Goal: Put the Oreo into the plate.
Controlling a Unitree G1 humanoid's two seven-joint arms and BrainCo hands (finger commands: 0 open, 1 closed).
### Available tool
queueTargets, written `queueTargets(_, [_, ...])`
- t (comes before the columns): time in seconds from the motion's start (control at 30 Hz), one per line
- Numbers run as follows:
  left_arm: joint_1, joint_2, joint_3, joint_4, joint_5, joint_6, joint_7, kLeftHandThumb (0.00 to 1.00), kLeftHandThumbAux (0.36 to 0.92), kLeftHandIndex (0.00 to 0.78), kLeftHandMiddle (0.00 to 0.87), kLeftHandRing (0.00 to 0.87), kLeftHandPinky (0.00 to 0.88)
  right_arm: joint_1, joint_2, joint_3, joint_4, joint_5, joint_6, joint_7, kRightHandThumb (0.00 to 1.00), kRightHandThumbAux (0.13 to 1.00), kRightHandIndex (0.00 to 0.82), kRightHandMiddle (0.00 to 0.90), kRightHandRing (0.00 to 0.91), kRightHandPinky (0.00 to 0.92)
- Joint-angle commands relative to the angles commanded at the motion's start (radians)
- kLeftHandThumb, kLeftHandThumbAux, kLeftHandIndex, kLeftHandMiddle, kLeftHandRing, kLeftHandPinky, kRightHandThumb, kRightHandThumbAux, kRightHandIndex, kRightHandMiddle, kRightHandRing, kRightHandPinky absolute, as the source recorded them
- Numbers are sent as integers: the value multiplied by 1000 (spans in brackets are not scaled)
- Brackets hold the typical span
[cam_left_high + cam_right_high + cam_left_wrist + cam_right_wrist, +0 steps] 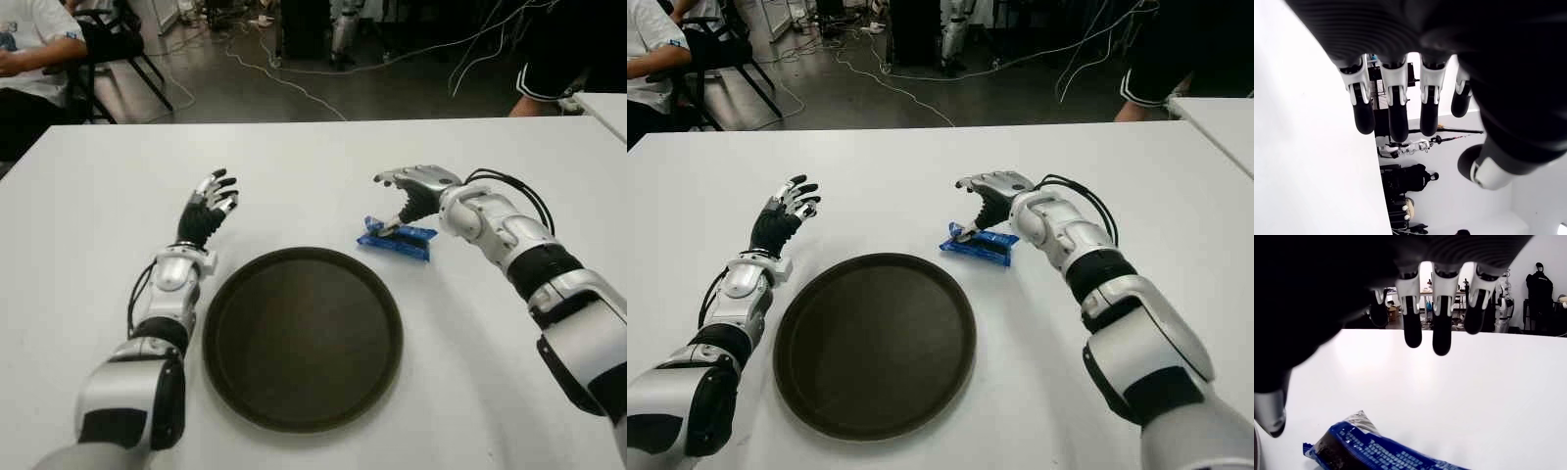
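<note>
The Oreo is a blue packet [400,240] lying flat on the white table [294,176], just beyond the right part of the rim of the dark round plate [304,333]. My right hand [394,204] hovers over the packet's left end, fingers spread and extended, thumb tip low beside the wrapper. In the right wrist view the fingers [1435,333] hang straight above the packet [1381,453] with nothing between them. The plate holds nothing. My left hand [208,208] shows open to the left of the plate, its fingers [1396,112] relaxed.
A seated person [24,59] and a black chair [118,44] are beyond the table's far left corner. Another person's legs [549,69] stand at the back right. Cables run across the floor [294,88]. A second white table [602,106] shows at the right edge.
</note>
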Motion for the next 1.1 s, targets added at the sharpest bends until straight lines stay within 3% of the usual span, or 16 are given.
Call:
queueTargets(0.4, [0,1,-2,-5,4,1,5,200,651,115,193,188,209,53,-43,-2,-135,-12,80,49,0,460,26,157,160,141])
queueTargets(0.57, [-1,2,-5,-3,8,5,10,189,638,103,181,174,188,106,-68,-14,-245,-16,126,79,0,447,22,139,142,131])
queueTargets(0.7, [-2,2,-5,-2,7,5,9,190,634,98,176,171,185,133,-79,-22,-297,-16,146,87,0,444,31,155,163,173])
queueTargets(1.1, [0,3,-4,-4,5,3,7,183,638,102,179,172,183,185,-98,-32,-422,-31,210,130,0,431,27,111,110,119])
